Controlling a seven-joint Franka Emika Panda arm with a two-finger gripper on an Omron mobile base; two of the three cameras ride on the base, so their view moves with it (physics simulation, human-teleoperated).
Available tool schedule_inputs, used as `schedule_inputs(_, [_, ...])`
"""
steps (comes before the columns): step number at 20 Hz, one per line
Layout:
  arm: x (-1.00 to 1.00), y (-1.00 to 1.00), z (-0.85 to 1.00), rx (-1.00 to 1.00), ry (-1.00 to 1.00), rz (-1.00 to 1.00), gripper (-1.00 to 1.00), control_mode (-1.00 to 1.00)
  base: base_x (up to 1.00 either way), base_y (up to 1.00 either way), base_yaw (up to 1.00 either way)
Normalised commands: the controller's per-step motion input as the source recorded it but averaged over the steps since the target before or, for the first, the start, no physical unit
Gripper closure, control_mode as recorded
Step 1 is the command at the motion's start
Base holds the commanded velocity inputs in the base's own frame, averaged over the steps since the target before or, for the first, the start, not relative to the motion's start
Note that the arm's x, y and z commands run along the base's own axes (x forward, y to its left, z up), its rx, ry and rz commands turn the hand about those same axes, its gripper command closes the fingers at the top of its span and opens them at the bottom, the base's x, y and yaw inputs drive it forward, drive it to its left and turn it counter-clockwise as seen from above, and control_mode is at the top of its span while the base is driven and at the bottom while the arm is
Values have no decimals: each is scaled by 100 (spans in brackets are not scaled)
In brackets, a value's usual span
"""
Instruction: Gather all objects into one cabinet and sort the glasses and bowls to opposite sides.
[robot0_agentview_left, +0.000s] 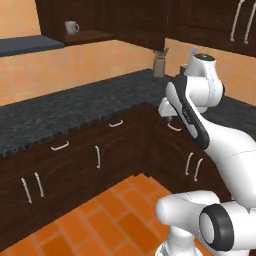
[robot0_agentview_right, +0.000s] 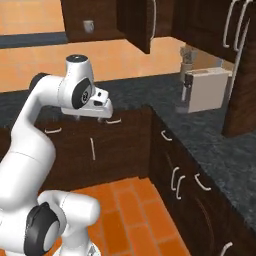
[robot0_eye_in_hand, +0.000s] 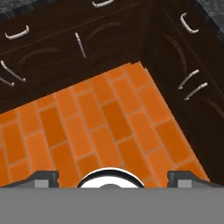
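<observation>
Pale against dark wood, a mug (robot0_agentview_left: 71, 27) stands at upper left on the open cabinet's (robot0_agentview_left: 100, 17) shelf; we can make out its handle on the right. Rightward, the tool (robot0_eye_in_hand: 112, 178) hangs wide open and empty over orange floor tiles (robot0_eye_in_hand: 100, 127). A toaster (robot0_agentview_right: 207, 90) sits on the worktop (robot0_agentview_right: 215, 145).

Desk (robot0_agentview_left: 75, 107): speckled dark grey stone, matt, rough-grained.
Cabinet fronts (robot0_agentview_left: 75, 170): dark brown wood, faint sheen.
Floor (robot0_eye_in_hand: 100, 127): orange brick tiles, matt.
Mug (robot0_agentview_left: 71, 27): pale grey-beige, smooth.
Toaster (robot0_agentview_right: 206, 90): cream box, matt.
</observation>
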Motion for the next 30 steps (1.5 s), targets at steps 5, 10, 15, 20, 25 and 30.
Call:
schedule_inputs(5, [0, 0, 0, 0, 0, 0, -100, 100, 100, 0, 66])
schedule_inputs(10, [0, 0, 0, 0, 0, 0, -100, 100, 77, -2, 49])
schedule_inputs(15, [0, 0, 0, 0, 0, 0, -100, 100, 30, -35, 2])
schedule_inputs(20, [0, 0, 0, 0, 0, 0, -100, 100, 98, -97, 11])
schedule_inputs(25, [0, 0, 0, 0, 0, 0, -100, 100, 100, -44, 7])
schedule_inputs(30, [0, 0, 0, 0, 0, 0, -100, 100, 100, -1, 0])
